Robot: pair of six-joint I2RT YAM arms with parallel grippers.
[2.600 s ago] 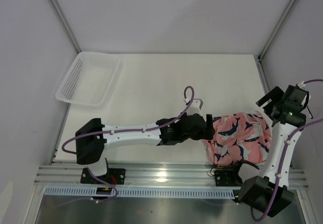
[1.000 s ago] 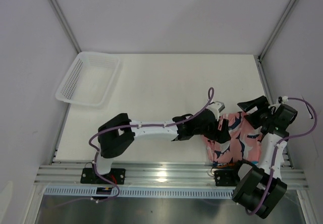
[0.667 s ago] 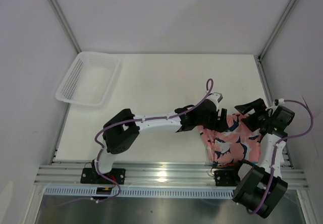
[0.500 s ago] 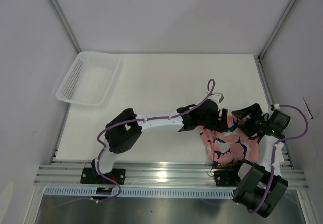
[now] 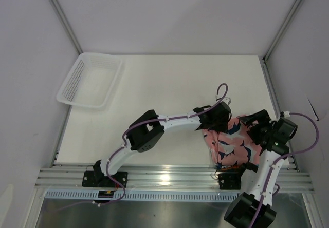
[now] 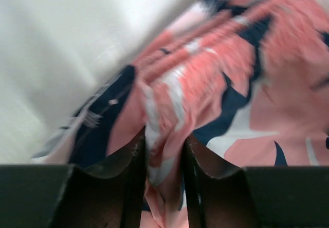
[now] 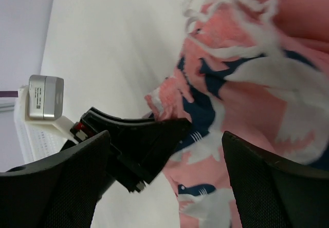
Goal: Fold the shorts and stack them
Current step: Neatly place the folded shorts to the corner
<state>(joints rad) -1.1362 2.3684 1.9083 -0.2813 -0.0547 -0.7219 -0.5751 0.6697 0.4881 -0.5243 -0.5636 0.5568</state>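
The pink shorts with navy-and-white shapes lie crumpled at the table's near right edge. My left gripper is at their far left edge. In the left wrist view the left gripper is shut on a raised fold of the pink shorts, with cloth bunched between its two black fingers. My right gripper hovers open over the right part of the shorts. In the right wrist view the right gripper has its jaws wide apart above the pink shorts, with the left gripper's black fingers showing beneath.
A white mesh basket stands at the far left of the table. The right wall post runs close beside the right arm. The aluminium rail lies just in front of the shorts.
My left gripper moved right and farther onto the shorts' edge and closed on a fold of cloth. My right gripper came down a little over the shorts and stayed open.
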